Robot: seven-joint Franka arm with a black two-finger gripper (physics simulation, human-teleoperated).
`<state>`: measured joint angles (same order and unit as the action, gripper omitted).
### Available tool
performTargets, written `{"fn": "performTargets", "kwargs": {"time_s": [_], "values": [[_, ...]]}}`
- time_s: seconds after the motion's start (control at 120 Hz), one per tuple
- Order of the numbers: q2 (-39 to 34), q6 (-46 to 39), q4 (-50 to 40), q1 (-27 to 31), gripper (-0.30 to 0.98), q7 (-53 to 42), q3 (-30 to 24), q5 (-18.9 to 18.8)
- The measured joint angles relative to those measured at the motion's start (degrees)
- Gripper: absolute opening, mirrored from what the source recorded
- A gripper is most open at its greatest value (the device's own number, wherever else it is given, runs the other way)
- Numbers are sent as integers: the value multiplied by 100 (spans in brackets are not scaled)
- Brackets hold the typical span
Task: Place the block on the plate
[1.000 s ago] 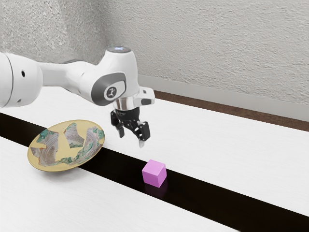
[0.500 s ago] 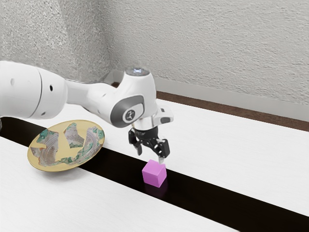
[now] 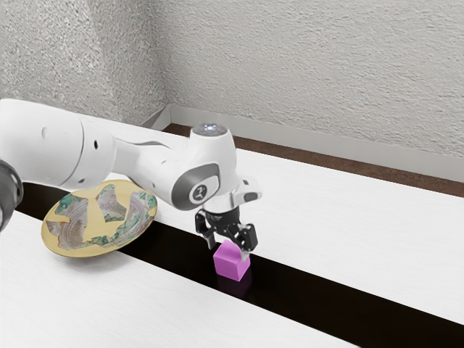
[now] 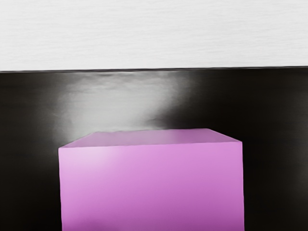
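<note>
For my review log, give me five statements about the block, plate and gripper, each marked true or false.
1. The block stands on the dark strip. True.
2. The block is green. False: it is pink.
3. The plate is nearer the exterior view's left than the block. True.
4. The block rests on the plate. False: the two are apart.
5. The gripper is down at the block, fingers apart. True.

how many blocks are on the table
1: the pink block sits on the dark strip, at the jaws. The arm could hide another.
</note>
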<state>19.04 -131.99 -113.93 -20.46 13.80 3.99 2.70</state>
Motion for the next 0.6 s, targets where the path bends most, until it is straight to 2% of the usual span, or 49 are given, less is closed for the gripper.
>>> {"fn": "performTargets", "kwargs": {"time_s": [0.167, 0.6], "values": [[188, -88, 4, 11, 68, 49, 1, -5], [414, -202, 87, 7, 51, 95, -1, -22]]}}
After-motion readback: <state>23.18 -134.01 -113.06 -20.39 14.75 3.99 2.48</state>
